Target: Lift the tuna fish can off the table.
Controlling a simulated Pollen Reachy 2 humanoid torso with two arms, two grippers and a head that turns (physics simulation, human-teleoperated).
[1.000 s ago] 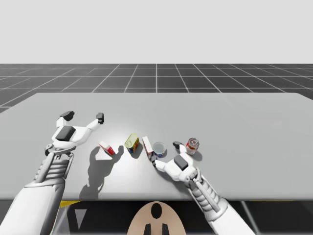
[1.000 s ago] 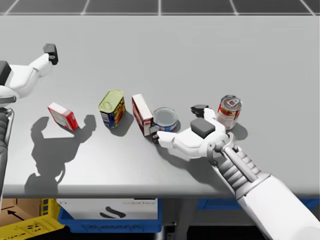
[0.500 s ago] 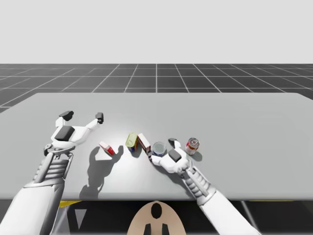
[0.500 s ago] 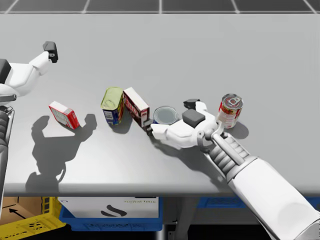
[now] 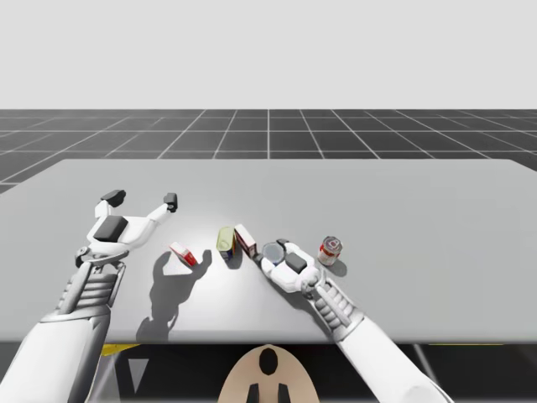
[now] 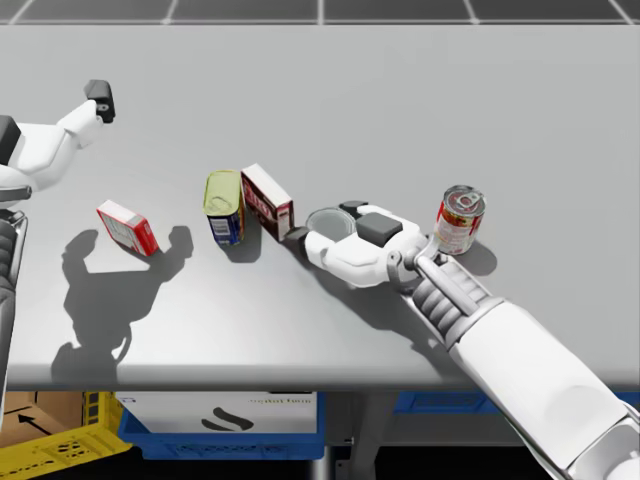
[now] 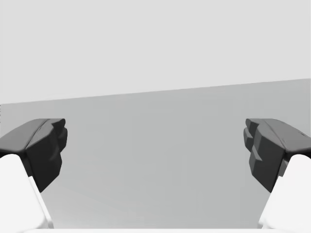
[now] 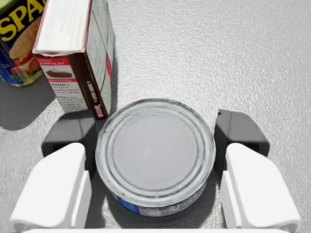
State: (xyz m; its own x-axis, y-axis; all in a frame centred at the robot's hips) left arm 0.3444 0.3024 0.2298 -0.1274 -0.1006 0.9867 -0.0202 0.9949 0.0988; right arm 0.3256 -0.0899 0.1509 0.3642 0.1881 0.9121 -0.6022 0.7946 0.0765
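Observation:
The tuna fish can [image 8: 155, 150] is low and round with a silver lid and a blue label, and it stands on the grey table [image 6: 420, 110]. My right gripper [image 8: 154, 133] has one dark pad against each side of the can, so it is shut on it. The head view shows the can [image 6: 325, 222] between the fingers of the right gripper [image 6: 323, 222], and the high view shows the can [image 5: 273, 250] at table centre. My left gripper [image 5: 143, 199] hovers open above the left side of the table, with nothing between its fingers [image 7: 41, 145].
A brown-and-white box [image 6: 266, 198] stands right beside the tuna can, touching one right finger. Past the box is a blue-and-yellow rectangular can [image 6: 225, 205]. A small red box [image 6: 126, 228] lies further left. A red-and-white round can [image 6: 459, 220] stands by my right wrist.
My right gripper slid forward around the tuna can and its fingers closed in on it. The brown box and the rectangular can were pushed back and leftward. The left arm stayed put.

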